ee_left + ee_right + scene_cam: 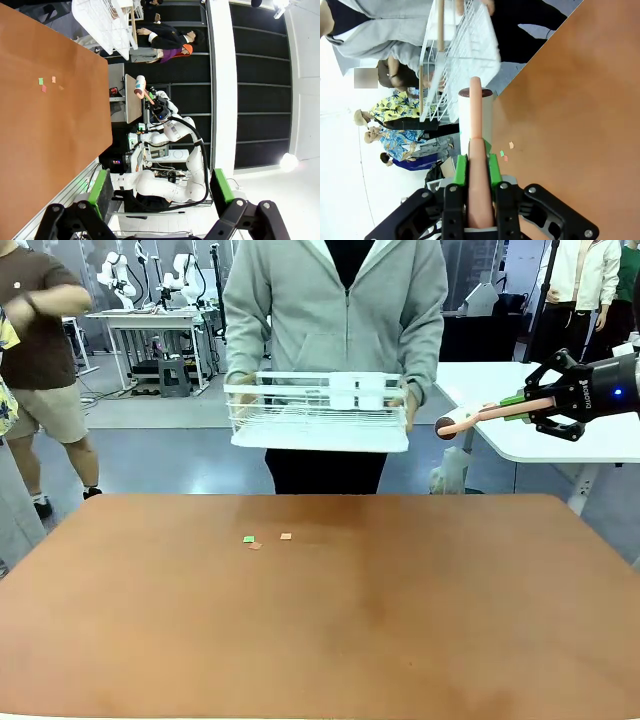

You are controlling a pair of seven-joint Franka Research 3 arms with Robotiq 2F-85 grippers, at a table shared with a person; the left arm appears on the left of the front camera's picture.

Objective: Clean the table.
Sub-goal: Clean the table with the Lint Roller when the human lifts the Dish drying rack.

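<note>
Right pincer (520, 405) grips the pink-handled roller (480, 417) tight, raised beyond the tabletop's (420, 630) far edge; I reckon I next lower it onto the paper scraps (266, 538).

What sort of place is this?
Probably a robotics lab or test hall: the right gripper grips a pink-handled roller near the terracotta table, a white-topped bench nearby, a bystander on open grey floor.

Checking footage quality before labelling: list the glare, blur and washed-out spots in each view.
Front view: even light, table sharp, the bystander's arm at far left blurred. Left wrist view: rolled sideways, lamp glare at the right edge. Right wrist view: wire rack smeared, the room beyond it washed out white, the roller in the right pincer crisp.
</note>
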